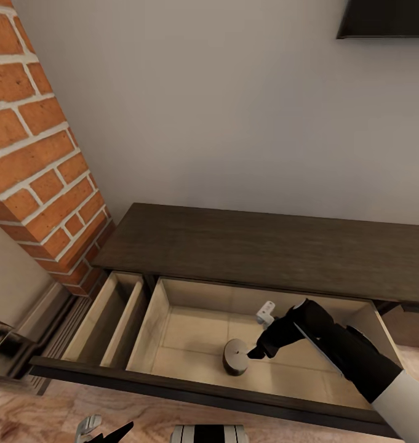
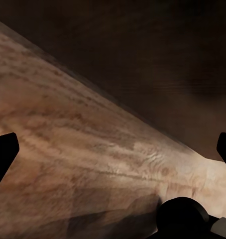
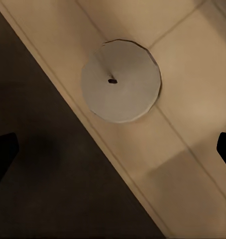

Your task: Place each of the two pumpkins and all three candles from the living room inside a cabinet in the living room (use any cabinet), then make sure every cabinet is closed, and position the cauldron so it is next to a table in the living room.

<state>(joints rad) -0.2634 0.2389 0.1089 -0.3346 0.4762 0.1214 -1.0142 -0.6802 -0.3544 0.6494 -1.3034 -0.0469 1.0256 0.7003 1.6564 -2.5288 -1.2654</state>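
Observation:
The cabinet (image 1: 264, 252) is a long, low, dark brown unit with its drawer (image 1: 191, 326) pulled out, showing pale beige insides. One short grey candle (image 1: 235, 357) with a dark wick stands upright on the drawer floor near the front. My right gripper (image 1: 258, 346) hangs inside the drawer just beside and above the candle, apart from it. In the right wrist view the candle (image 3: 121, 81) shows from above and the right gripper (image 3: 113, 152) is open, its fingertips wide apart and empty. My left gripper (image 2: 113, 149) is open over the wooden floor by the cabinet's dark front (image 2: 158, 55).
A red brick fireplace (image 1: 37, 154) stands left of the cabinet, close to the drawer's left end. A narrow side compartment (image 1: 107, 320) lies at the drawer's left. The dark drawer front (image 1: 203, 394) runs between me and the candle. A dark screen (image 1: 387, 18) hangs on the wall.

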